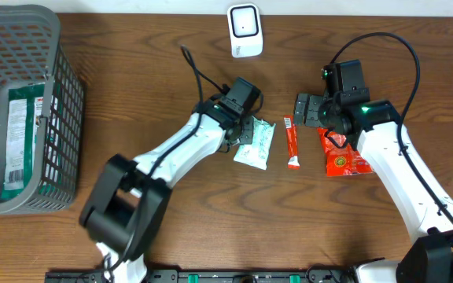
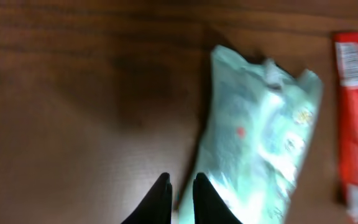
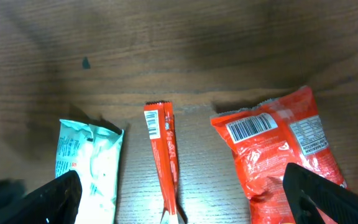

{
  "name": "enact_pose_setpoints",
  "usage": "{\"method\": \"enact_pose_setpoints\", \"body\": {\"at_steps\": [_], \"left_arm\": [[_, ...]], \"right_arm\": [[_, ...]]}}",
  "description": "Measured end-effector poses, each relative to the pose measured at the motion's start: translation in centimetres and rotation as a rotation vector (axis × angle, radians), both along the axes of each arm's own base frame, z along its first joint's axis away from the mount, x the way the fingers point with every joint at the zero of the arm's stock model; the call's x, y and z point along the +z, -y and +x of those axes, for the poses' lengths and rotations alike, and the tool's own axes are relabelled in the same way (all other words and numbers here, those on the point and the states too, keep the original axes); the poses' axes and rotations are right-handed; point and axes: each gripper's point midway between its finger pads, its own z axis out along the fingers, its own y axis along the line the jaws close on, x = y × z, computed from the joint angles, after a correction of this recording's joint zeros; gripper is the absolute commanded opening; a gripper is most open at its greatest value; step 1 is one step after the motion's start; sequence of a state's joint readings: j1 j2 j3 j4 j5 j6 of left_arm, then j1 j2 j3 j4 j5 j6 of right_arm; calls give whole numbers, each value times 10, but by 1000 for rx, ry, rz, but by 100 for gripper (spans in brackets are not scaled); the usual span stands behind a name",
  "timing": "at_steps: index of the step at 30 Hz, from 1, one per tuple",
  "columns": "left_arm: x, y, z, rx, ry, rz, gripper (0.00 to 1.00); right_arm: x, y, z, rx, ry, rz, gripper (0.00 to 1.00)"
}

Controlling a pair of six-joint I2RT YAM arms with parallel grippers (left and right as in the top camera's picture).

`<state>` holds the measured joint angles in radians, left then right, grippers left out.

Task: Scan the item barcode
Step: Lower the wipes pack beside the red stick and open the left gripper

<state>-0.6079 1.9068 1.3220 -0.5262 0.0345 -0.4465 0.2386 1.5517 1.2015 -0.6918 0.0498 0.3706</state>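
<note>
L fingers [image 2: 157, 205]: nearly together at mint packet [image 2: 260, 137] edge; grip unclear.
R gripper [image 3: 180, 186]: wide, empty, above red stick [image 3: 165, 149].
mint packet: lies flat, well apart from scanner [image 1: 244, 30].
tip: pinch edge firm, face barcode twd scanner.

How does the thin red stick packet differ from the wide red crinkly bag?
The thin red stick packet is long and narrow; the wide red crinkly bag is broad and puffy. The stick lies fully uncovered; the bag is partly hidden under the right arm from overhead. Both are red and lie on the wooden table.
</note>
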Motion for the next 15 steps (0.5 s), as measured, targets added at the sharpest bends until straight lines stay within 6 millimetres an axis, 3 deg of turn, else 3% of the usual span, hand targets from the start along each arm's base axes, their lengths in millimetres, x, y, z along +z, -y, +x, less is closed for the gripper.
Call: {"method": "enact_pose_setpoints", "body": {"at_steps": [6,15], "left_arm": [[-29,4,8,2,-9,14,15],[-30,29,-6,-59,-34,-37,15]], "right_arm": [[0,0,0,0,0,0,99],[0,0,0,0,0,0,99]]}}
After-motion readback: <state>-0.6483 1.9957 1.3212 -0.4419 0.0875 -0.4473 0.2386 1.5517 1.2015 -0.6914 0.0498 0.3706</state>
